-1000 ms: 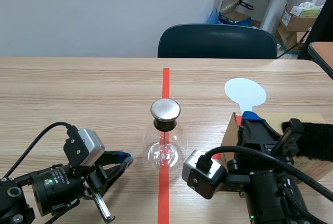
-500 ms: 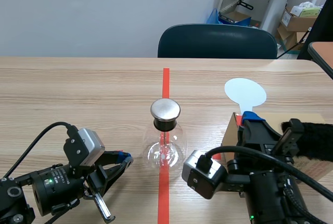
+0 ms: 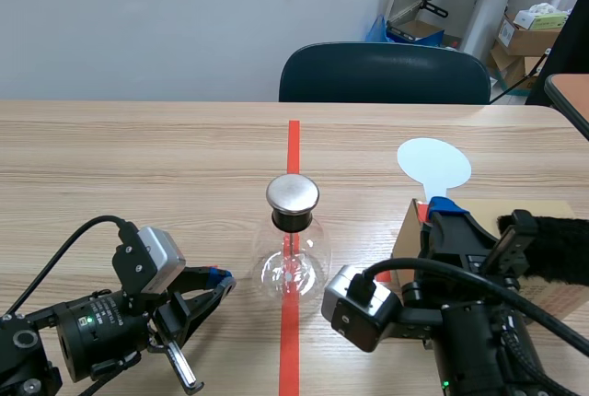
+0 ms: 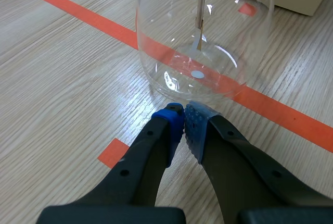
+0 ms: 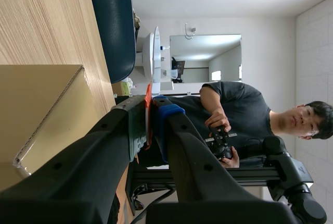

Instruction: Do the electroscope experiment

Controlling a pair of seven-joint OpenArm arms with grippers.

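- The right gripper (image 3: pixel 441 205) pinches the paddle (image 3: pixel 433 166) — we bring it left, gently, toward the cap (image 3: pixel 293 193) of the electroscope (image 3: pixel 293 262).
- The left gripper (image 3: pixel 219 278) is closed and empty — we steer it clear.

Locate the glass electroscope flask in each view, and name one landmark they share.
Scene view: glass flask at centre, standing on the tape line.
Left wrist view: directly ahead of the shut left gripper.
Right wrist view: not in it.
Shared landmark: the cardboard box, near the flask.

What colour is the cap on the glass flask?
Silver cap, black collar beneath; best in the scene view.
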